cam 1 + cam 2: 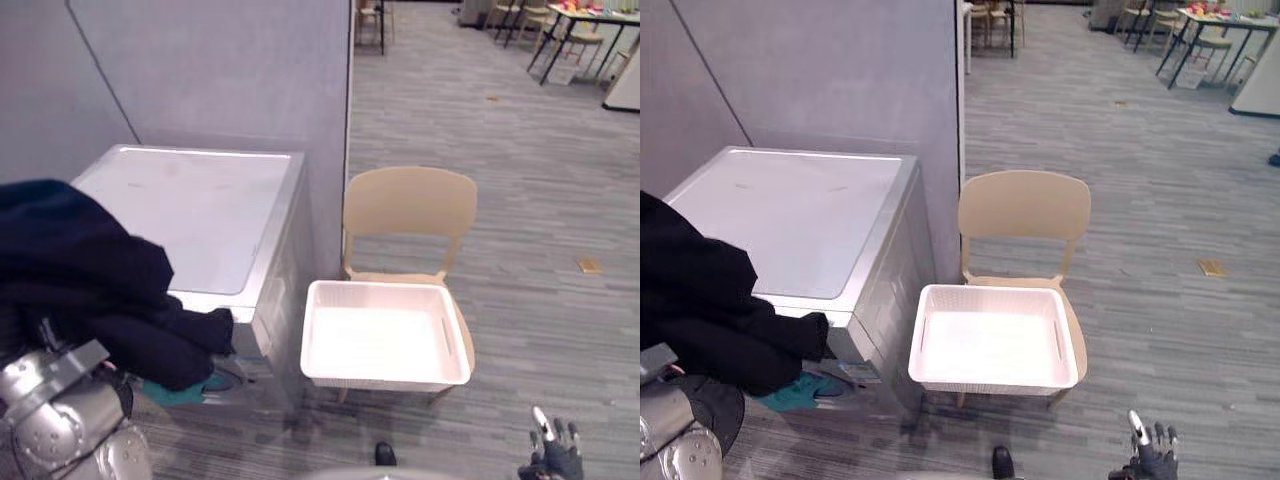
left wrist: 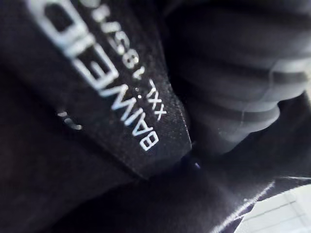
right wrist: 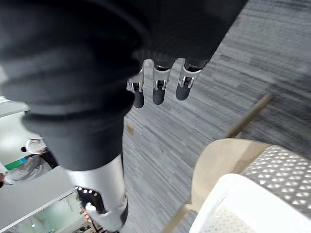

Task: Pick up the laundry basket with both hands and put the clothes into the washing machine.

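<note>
Hanging in a bundle at the robot's left, the dark clothes (image 1: 80,275) are raised in front of the near corner of the washing machine (image 1: 215,215), whose flat white lid is down. A teal cloth (image 1: 185,393) shows just beneath the bundle, against the machine's front. The left arm (image 1: 60,420) comes up under the garments. In the left wrist view the left hand (image 2: 228,77) shows as its dark ribbed cover pressed into black fabric with a sewn label, its fingers buried in the cloth and gripping it.

The white laundry basket (image 1: 380,378) sits on the seat of a beige chair (image 1: 410,205) just beside the machine, with nothing inside it. The right hand (image 1: 555,455) is low at the robot's right, over the grey floor (image 1: 520,150) and apart from the basket. In its wrist view the fingers (image 3: 158,90) are straight and hold nothing
</note>
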Tool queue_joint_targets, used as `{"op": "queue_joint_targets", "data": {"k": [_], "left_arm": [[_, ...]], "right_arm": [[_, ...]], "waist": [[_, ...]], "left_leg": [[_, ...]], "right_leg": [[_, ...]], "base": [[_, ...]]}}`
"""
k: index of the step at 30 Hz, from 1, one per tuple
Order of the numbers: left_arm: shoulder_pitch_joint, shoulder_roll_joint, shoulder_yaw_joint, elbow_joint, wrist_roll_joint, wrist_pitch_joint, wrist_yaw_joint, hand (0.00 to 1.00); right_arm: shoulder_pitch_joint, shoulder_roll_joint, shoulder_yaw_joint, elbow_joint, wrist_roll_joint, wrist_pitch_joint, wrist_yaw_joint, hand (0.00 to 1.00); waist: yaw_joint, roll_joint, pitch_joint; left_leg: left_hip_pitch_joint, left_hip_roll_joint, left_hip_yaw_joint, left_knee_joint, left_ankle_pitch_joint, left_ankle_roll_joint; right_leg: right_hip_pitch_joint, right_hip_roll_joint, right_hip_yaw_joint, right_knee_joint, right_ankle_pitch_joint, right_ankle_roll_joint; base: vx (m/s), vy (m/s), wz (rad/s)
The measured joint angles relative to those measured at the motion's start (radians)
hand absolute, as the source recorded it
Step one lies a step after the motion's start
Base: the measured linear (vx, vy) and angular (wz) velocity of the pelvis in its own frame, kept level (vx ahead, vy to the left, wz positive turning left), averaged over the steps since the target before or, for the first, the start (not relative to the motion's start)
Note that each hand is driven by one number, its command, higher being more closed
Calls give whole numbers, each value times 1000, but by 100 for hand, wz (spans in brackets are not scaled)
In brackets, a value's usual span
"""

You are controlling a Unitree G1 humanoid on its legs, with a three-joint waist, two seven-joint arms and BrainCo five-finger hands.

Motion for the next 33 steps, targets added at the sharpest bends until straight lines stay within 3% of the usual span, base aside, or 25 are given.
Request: {"op": "queue_joint_targets", "data": {"k": [6, 7, 8, 10, 13, 15, 17, 20, 24, 25, 27, 30, 31, 32, 33], "left_arm": [[98, -50, -122, -16, 86, 26, 5, 100], [114, -59, -150, -14, 104, 32, -5, 100], [142, -59, -175, -8, 112, 35, -13, 100], [162, -61, -214, 23, 121, 50, -27, 100], [156, -65, -284, 102, 121, 77, -38, 100], [157, -91, -315, 165, 109, 95, -60, 100], [159, -97, -322, 195, 101, 104, -62, 100], [161, -99, -332, 207, 92, 118, -53, 100], [123, -89, -357, 241, 65, 118, -46, 100], [98, -75, -390, 246, 59, 118, -37, 100], [57, -62, -440, 275, 59, 118, -33, 100], [27, -37, -465, 284, 59, 118, -33, 100], [10, -35, -479, 302, 59, 118, -32, 100], [-19, -28, -505, 342, 59, 118, -33, 100], [-30, -30, -515, 359, 58, 118, -33, 100]], "right_arm": [[4, 0, 35, 103, -2, 16, 21, 0], [-10, -4, 39, 133, -4, 17, 20, 0], [-23, -9, 60, 155, -9, 17, 19, 0], [-42, -15, 86, 178, -34, 19, 17, 0], [-75, -25, 157, 182, -55, 21, 15, 0], [-113, -37, 214, 178, -67, 22, 13, 0], [-149, -39, 247, 164, -78, 23, 4, 0], [-212, -40, 293, 130, -79, 22, -23, 0], [-237, -27, 291, 110, -66, 20, -64, 0], [-236, -23, 276, 104, -35, 8, -87, 0], [-237, -22, 246, 104, 12, -7, -115, 0], [-251, -24, 259, 103, 29, -6, -121, 0], [-255, -28, 254, 105, 42, -5, -132, 0], [-242, -25, 245, 111, 58, -5, -137, 0], [-236, -20, 242, 111, 65, -5, -134, 0]], "waist": [[31, 13, -1], [31, 1, -6], [30, 13, -4], [31, 10, 5], [29, 17, 53], [39, 9, 67], [58, -3, 73], [58, -25, 81], [57, -35, 96], [53, -25, 107], [56, -2, 106], [62, 12, 91], [56, 22, 93], [50, 18, 89], [56, 14, 85]], "left_leg": [[-10, 1, -62, 2, 3, 2], [-18, 3, -76, 5, 6, 2], [-29, 4, -91, 12, 9, 5], [-43, 5, -123, 30, 11, 1], [-95, 10, -179, 134, -14, 18], [-158, 16, -181, 228, -52, 38], [-178, 14, -177, 261, -67, 41], [-220, 15, -153, 337, -101, 55], [-259, 24, -84, 407, -141, 29], [-303, 25, -82, 498, -183, 43], [-356, 31, -56, 586, -235, 69], [-421, 31, 20, 601, -253, 123], [-416, 26, 35, 574, -243, 146], [-376, 1, 40, 521, -220, 165], [-358, -8, 43, 499, -212, 169]], "right_leg": [[30, -11, -68, 0, -13, -3], [35, -15, -89, 1, -17, -1], [37, -20, -103, 1, -19, -1], [44, -25, -133, 12, -26, 2], [31, -38, -195, 127, -95, 0], [-33, -63, -210, 259, -160, -2], [-62, -71, -198, 299, -180, -4], [-98, -76, -166, 308, -177, 10], [-93, -85, -154, 230, -155, 40], [-100, -98, -158, 222, -103, 47], [-120, -108, -158, 197, -66, 52], [-168, -139, -232, 130, -74, -32], [-177, -143, -239, 196, -76, -29], [-130, -127, -216, 306, -129, 16], [-112, -110, -199, 318, -170, 30]], "base": [[-33, -7, 34], [-19, -7, 53], [-9, 3, 48], [-5, 6, 49], [-50, 8, 69], [-87, 38, 47], [-70, 44, -4], [-34, 82, -28], [-39, 156, -40], [-21, 214, -22], [-61, 303, -43], [-14, 328, -70], [149, 260, -31], [181, 238, -20], [166, 132, -12]]}}
